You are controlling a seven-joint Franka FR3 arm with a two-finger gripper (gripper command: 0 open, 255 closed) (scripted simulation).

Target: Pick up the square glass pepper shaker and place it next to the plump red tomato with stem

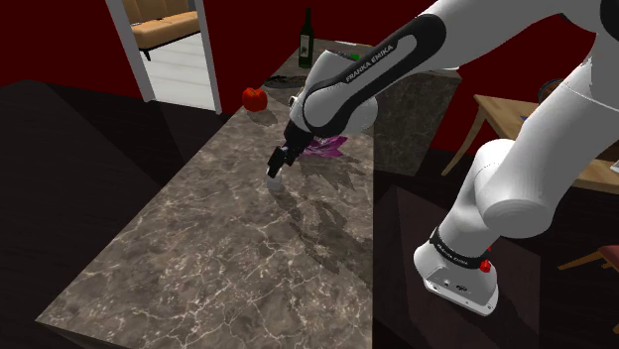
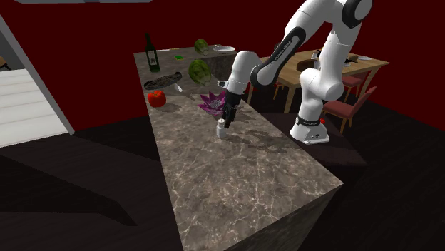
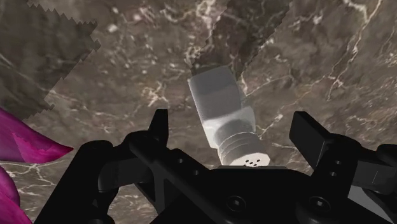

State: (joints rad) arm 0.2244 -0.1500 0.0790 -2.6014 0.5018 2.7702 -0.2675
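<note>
Gripper (image 3: 232,122) spread wide, straddling the shaker (image 3: 222,105)!
Arm bends down over the counter (image 1: 198,268), shaker upright mid-counter. The wrist view shows both fingers clear of it; the shoulder view catches the tomato (image 1: 254,97) well apart, by the counter's far edge.

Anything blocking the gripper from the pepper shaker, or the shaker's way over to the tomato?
Nothing visible. The gripper hangs right over the shaker, open fingers either side of it. Between shaker and tomato lies bare marble countertop; the purple flower sits off that line.
</note>
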